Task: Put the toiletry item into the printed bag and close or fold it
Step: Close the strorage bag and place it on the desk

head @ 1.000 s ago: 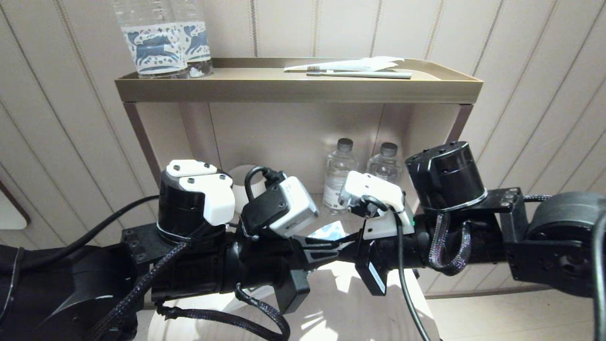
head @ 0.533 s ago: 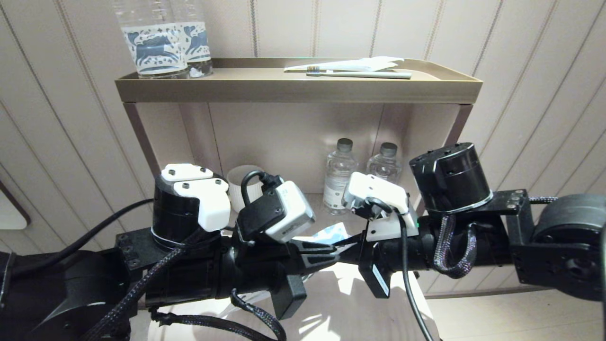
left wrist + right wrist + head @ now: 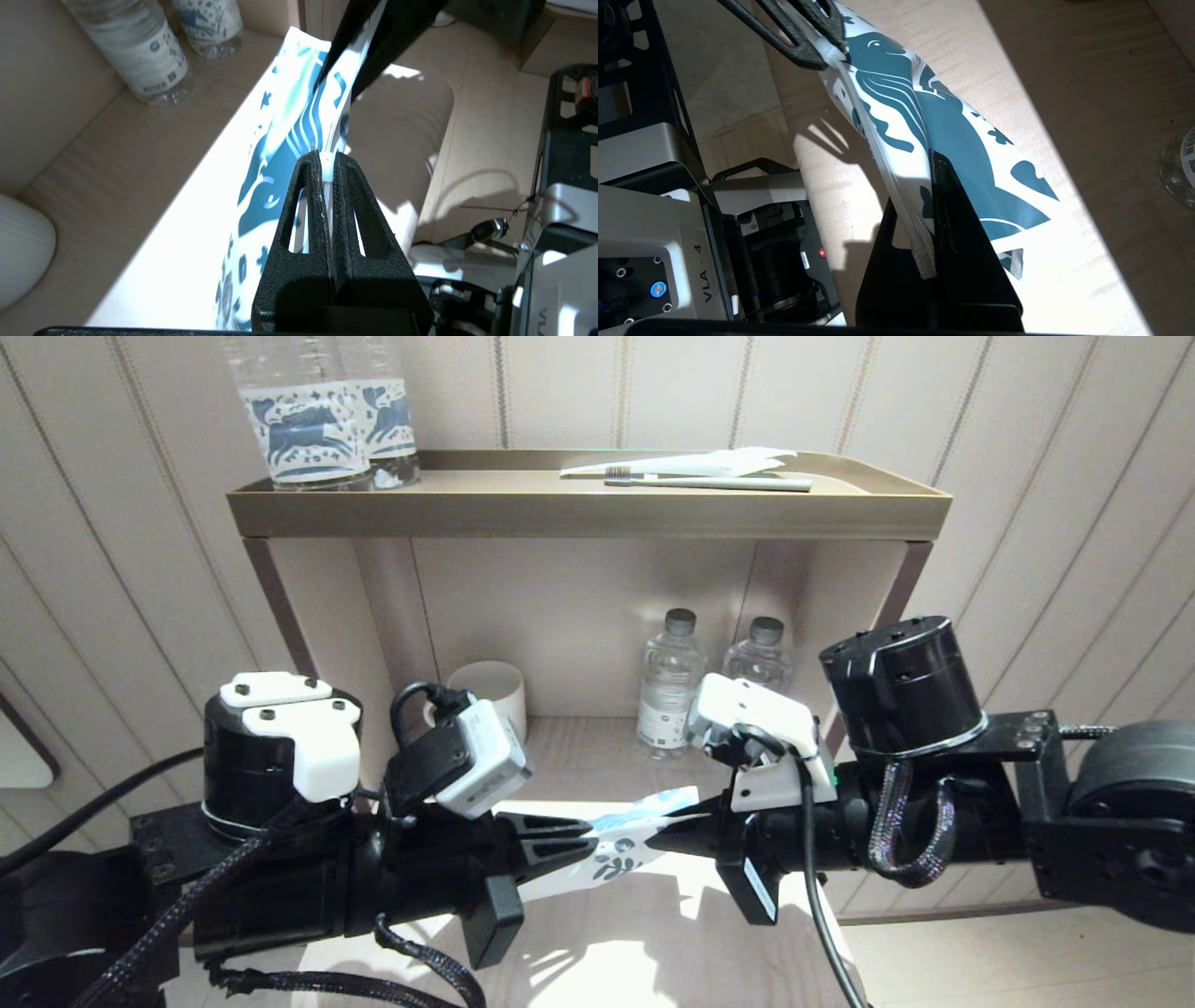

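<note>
The left gripper (image 3: 583, 840) has its fingers (image 3: 327, 196) pressed tight together on the zip slider of the printed bag (image 3: 621, 831). The right gripper (image 3: 658, 835) has its fingers (image 3: 943, 196) pinched on one end of the bag. The bag hangs in the air between them, pulled out long, above the middle of the lower shelf (image 3: 579, 751). Something thin and white shows between the left fingers in the left wrist view; it is part of the bag's zip, not the toothbrush.

At the back of the lower shelf stand two small bottles (image 3: 667, 681) and a white cup (image 3: 485, 686). On the top shelf (image 3: 523, 513), a toothbrush (image 3: 709, 483) lies by a white wrapper (image 3: 719, 462) near the right back corner. Two big bottles (image 3: 322, 411) stand at the left back corner.
</note>
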Motion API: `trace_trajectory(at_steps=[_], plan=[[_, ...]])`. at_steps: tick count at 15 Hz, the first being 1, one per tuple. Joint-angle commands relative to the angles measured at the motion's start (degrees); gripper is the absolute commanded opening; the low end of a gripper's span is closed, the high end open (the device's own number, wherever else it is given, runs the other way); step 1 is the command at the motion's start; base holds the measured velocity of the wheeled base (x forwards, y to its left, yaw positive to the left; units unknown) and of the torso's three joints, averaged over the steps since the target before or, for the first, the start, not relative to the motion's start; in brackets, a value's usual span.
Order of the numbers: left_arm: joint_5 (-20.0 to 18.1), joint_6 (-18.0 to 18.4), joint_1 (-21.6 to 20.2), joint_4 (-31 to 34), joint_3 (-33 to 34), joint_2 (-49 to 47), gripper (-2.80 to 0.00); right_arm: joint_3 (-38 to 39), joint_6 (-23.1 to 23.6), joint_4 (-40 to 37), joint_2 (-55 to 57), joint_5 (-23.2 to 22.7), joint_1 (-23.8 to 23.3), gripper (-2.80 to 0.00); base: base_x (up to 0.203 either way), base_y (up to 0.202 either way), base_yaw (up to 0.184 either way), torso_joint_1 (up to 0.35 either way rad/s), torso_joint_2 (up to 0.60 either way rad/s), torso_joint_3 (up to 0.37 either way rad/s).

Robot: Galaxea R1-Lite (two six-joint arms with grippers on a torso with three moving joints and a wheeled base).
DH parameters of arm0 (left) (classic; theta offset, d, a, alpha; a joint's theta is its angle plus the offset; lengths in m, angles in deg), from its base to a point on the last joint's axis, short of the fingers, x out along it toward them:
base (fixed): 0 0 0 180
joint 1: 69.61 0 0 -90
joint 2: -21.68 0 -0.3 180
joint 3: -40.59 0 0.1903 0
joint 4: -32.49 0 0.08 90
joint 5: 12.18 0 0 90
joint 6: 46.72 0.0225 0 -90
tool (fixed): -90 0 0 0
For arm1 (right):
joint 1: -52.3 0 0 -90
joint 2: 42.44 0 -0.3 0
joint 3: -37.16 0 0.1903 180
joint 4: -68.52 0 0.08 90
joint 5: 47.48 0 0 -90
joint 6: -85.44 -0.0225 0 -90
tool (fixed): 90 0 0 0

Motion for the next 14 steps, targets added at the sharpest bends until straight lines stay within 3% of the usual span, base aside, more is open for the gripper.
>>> trace_trajectory(at_steps=[1,4,14], plan=[[-0.07,0.16,-0.11,-0.25,2.43,2.23,-2.80,0.24,0.13,0.01,-0.40,-0.14,0.01,-2.80,0.000,0.000,0.000,0.000,0.00,0.000],[0.01,0.12,-0.20,-0.25,6.70,5.05,-2.80,0.24,0.13,0.05,-0.84,-0.31,-0.51,-2.80,0.000,0.000,0.000,0.000,0.00,0.000],[0.02,0.20,-4.18,-0.25,12.23,8.71,-2.80,0.52,0.13,0.01,-2.33,-0.49,-1.30,-2.80,0.000,0.000,0.000,0.000,0.00,0.000]])
